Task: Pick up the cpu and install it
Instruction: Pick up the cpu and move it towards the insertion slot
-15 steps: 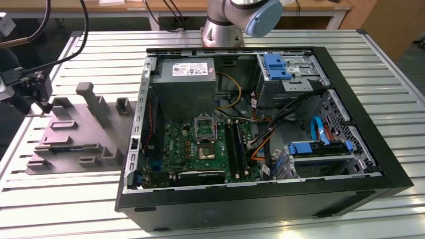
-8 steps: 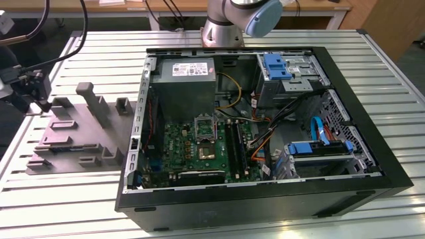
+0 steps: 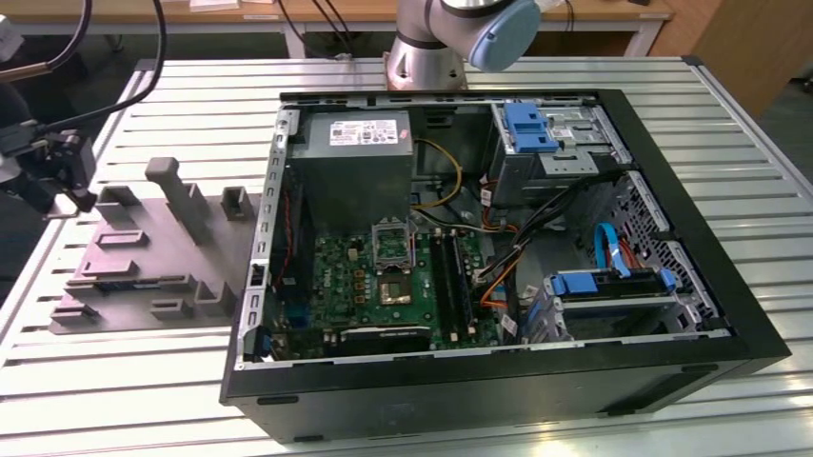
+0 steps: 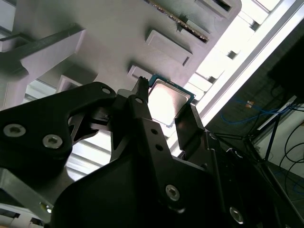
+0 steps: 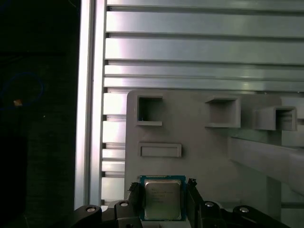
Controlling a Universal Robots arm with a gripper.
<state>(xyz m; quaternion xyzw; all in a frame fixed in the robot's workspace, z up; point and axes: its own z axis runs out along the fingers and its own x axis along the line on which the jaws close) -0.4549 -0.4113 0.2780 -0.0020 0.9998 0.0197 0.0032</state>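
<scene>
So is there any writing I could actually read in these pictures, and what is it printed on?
None can be quoted; no text here is readable.
On the white label of the grey box: print, too small to read.
On the cpu metal top, in the first wrist view: faint lines of print, too blurred to read.

Glare across ribbed silvery aluminium table [image 4: 251,38], washing out small pale square cpu [image 4: 166,102]; black gripper [image 4: 165,97] in shadow.

Between the held cpu [image 5: 162,199] and the socket [image 3: 394,246], passage is being barred by tray posts [image 3: 178,190] and the case wall [image 3: 269,219]; room overhead is being left open.
</scene>
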